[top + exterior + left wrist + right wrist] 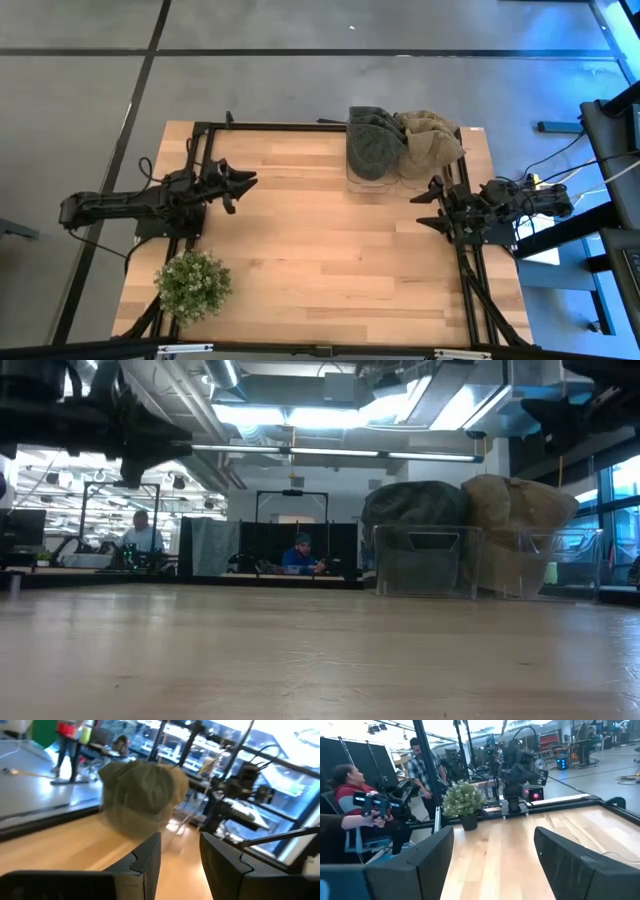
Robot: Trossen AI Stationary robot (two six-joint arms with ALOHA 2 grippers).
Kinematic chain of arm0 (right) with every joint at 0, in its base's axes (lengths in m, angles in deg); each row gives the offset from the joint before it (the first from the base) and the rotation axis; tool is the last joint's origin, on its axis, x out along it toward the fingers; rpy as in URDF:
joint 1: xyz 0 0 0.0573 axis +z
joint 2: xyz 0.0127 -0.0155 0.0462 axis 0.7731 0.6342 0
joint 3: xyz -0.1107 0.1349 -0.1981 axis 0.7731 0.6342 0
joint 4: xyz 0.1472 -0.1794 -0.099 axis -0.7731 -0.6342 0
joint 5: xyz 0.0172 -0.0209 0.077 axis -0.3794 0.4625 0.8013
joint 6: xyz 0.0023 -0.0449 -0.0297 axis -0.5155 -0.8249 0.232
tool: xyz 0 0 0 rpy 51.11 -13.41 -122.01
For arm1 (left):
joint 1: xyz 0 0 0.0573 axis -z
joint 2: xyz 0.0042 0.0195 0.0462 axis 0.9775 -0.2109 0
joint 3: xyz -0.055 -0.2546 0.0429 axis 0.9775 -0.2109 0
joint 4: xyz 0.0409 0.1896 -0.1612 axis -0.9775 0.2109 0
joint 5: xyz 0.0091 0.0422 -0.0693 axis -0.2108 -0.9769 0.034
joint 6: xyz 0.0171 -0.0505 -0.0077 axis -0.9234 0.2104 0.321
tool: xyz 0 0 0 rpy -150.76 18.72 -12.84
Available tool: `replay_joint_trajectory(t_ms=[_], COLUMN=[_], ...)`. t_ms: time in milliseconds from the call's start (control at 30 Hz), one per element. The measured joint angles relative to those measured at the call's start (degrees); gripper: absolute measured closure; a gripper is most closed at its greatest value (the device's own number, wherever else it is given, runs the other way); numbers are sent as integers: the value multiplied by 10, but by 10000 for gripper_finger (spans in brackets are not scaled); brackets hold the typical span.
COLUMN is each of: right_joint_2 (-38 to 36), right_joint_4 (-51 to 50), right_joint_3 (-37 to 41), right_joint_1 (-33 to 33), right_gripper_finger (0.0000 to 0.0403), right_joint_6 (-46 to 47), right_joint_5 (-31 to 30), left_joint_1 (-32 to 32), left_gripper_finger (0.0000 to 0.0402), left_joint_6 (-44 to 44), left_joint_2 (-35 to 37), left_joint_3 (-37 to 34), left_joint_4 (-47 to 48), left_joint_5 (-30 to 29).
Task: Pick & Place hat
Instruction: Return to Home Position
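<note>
Left gripper (243, 186): fingers parted a moderate way, nothing between them. It sits well above the left side of the table (320, 260), pointing toward the middle. Its wrist view confirms an empty gap.

Right gripper (424, 209): fingers spread wide, also empty. It sits at the right side of the table, just near of the bins and facing left.

Progress: sorting looks finished. No cap lies loose on the wood in any view. The black caps fill the left bin (425, 565), and the brown caps (430, 140) fill the right bin (560, 568). Both bins stand touching side by side at the far edge, right of centre. Judged remaining: only parking the arms, and both appear close to their rest poses.

Look of the caps: soft woven fabric, slumped and rounded, heaped well above the clear bin walls. The black ones read as dark grey-green and ribbed; the brown heap is lumpy and tan. I cannot tell how many caps are in it.

Also present: a small potted plant (193, 285) at the near left corner.
</note>
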Motion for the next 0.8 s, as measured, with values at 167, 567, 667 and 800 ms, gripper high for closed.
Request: replay_joint_trajectory(t_ms=[167,567,667,800], right_joint_2=[-2,-2,-2,-2], right_joint_4=[-4,-10,10,77], right_joint_3=[5,12,32,71], right_joint_1=[0,0,0,0], right_gripper_finger=[124,124,124,124], right_joint_6=[-8,-45,-45,-45], right_joint_5=[0,-26,-30,-30], left_joint_1=[0,0,-3,-15], left_gripper_finger=[272,272,272,272], left_joint_6=[1,-23,-19,-27], left_joint_2=[9,118,149,155], left_joint_3=[-18,-21,-20,-20], left_joint_4=[3,127,156,158], left_joint_5=[-11,-59,-59,-56])
